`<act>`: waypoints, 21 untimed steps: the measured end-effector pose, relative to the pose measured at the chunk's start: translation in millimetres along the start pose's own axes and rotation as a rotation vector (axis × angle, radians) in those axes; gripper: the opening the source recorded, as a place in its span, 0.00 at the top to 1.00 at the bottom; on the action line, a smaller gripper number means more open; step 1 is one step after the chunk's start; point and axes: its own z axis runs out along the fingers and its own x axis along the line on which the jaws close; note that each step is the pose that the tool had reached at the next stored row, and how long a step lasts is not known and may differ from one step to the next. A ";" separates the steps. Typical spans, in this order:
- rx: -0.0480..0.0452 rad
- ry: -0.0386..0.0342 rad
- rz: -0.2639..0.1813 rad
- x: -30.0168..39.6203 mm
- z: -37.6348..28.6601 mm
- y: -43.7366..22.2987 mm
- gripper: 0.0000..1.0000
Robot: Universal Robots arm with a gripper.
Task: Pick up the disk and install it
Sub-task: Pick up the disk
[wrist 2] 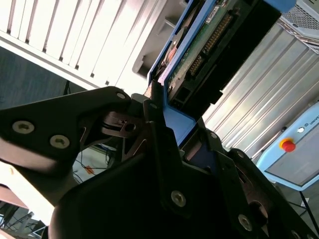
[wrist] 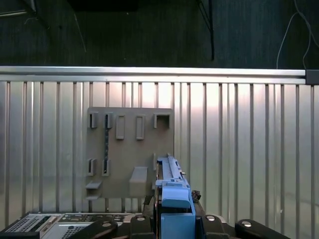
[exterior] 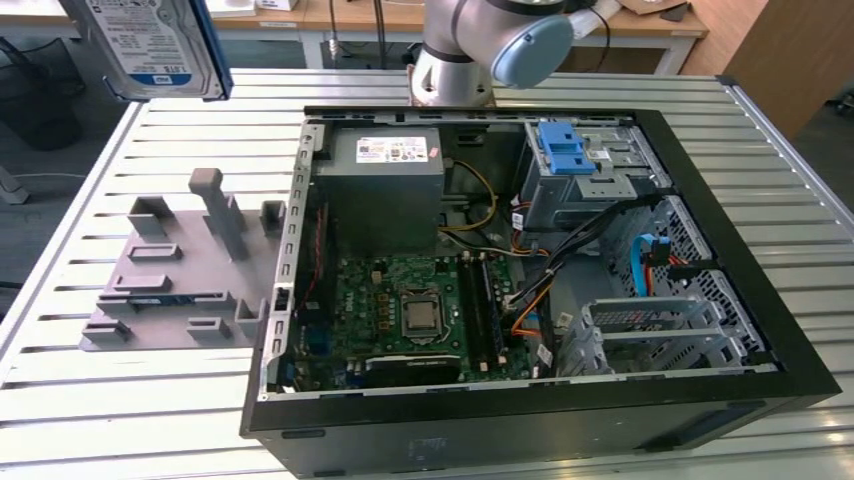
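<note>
The disk [exterior: 150,45], silver with a blue-and-white label and a blue plastic carrier, hangs in the air at the exterior view's upper left, above the slatted table's corner. In the second wrist view my gripper [wrist 2: 174,119] is shut on the carrier's blue end, and the disk [wrist 2: 209,42] reaches away from the black fingers [wrist 2: 153,107]. The first wrist view shows the disk [wrist: 172,186] edge-on, rising from the gripper [wrist: 174,221] above the grey fixture plate [wrist: 129,149].
An open black computer case [exterior: 727,260] lies on the slatted metal table [exterior: 774,130]. It holds a silver drive cage with a blue latch [exterior: 574,150], a grey power supply box [exterior: 387,180] and a motherboard [exterior: 414,310]. The grey fixture plate [exterior: 174,270] lies beside it. The arm's base [exterior: 461,60] stands behind the case.
</note>
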 end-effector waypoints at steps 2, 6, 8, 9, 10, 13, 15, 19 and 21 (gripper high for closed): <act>-0.0008 0.0002 0.000 1.9 -0.1 -3.1 0.64; -0.0035 0.0004 0.000 3.6 -0.2 -12.1 0.64; -0.0051 0.0003 0.000 4.0 -0.2 -17.3 0.64; -0.0060 0.0004 0.000 4.4 -0.2 -20.5 0.64; -0.0068 0.0004 0.000 5.0 -0.3 -23.2 0.64; -0.0083 0.0004 0.000 7.3 -0.4 -28.9 0.64; -0.0091 0.0004 0.000 9.2 -0.4 -32.1 0.64; -0.0109 0.0005 0.000 12.2 -0.6 -39.2 0.64; -0.0119 0.0004 0.001 13.1 -0.7 -43.3 0.64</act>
